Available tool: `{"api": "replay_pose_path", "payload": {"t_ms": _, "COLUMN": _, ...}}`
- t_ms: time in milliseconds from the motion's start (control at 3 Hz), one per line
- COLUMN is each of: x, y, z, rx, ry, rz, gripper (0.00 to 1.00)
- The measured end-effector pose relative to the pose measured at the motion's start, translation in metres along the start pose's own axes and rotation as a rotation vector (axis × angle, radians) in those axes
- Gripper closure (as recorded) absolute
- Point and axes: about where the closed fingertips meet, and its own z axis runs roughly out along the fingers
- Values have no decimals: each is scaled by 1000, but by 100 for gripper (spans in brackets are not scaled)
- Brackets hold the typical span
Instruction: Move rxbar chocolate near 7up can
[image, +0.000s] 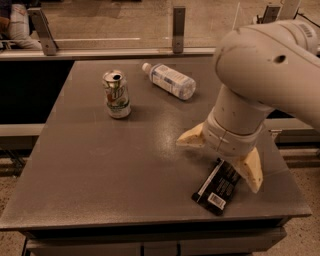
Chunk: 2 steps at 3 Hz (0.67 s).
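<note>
The rxbar chocolate (216, 188) lies flat near the table's front right corner, black with a white stripe and a barcode patch. The 7up can (116, 94) stands upright at the back left of the table, far from the bar. My gripper (222, 156) hangs just above the bar's far end, its two tan fingers (250, 170) spread wide apart, one to the left and one to the right of the bar. It holds nothing. The bulky white arm hides the bar's top end.
A clear plastic bottle (169, 80) with a white cap lies on its side at the back centre, right of the can. The grey table (100, 170) ends close to the bar at the front and right edges. A railing runs behind the table.
</note>
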Motion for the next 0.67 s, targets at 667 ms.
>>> {"api": "replay_pose_path", "payload": {"t_ms": 667, "x": 4, "y": 7, "z": -3, "rx": 45, "ry": 16, "rz": 42, "gripper": 0}}
